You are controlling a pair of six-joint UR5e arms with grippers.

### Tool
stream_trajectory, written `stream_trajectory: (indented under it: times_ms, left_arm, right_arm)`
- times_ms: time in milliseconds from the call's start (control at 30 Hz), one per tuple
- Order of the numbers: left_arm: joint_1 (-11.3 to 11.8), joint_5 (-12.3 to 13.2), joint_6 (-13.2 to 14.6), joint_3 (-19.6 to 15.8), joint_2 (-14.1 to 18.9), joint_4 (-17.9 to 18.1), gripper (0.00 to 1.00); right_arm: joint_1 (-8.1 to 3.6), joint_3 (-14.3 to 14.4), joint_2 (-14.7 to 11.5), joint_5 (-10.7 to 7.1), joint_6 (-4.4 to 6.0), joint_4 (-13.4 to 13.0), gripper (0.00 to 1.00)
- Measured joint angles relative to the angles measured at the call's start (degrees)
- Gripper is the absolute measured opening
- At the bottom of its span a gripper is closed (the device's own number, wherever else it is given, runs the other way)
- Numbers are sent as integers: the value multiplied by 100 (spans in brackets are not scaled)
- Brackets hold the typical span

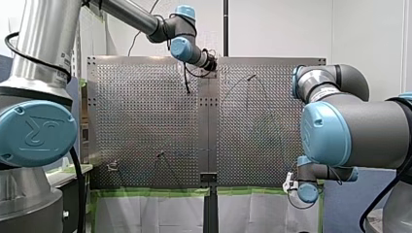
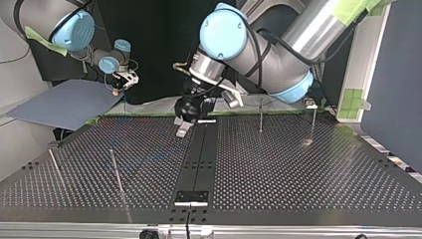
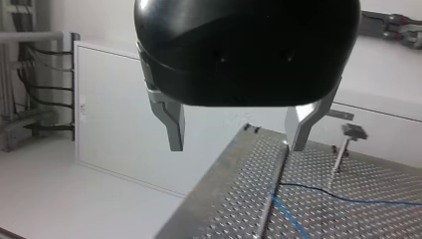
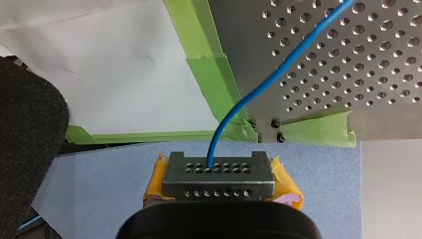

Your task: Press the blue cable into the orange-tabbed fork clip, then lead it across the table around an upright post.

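Right wrist view: right gripper (image 4: 219, 172), yellow-padded jaws clamped on the blue cable (image 4: 271, 79), held off the tabletop (image 4: 348, 59) edge near the green tape (image 4: 209, 74); the cable's long axis runs straight out from the jaws and up onto the perforated surface. Left wrist view: left gripper (image 3: 236, 132), metal jaws wide apart and empty, above the opposite tabletop edge by the centre seam; a length of cable lies on the surface just below and ahead of it. Top view: upright posts (image 2: 261, 115) stand well apart across the surface. Not located: orange-tabbed fork clip, unclear in every view. Judgement: right arm is the carrier; cable not yet seated; the coming move likely turns on leading the held end inward from that edge
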Motion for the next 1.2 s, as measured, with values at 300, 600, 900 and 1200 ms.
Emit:
stream_trajectory:
  times_ms: [300,600,900,1200]
  left_arm:
    - [-5,-26,40,-417,-23,420,100]
    - [70,-66,-193,-878,-25,877,100]
    - [173,-194,-74,-1354,-29,1355,100]
    - [209,-186,-39,-1856,-31,1859,100]
  right_arm:
    - [6,1,0,0,-2,2,2]
    - [36,2,0,-8,-10,3,2]
    - [49,2,0,-13,-11,14,2]
    - [62,3,0,-36,-11,27,2]
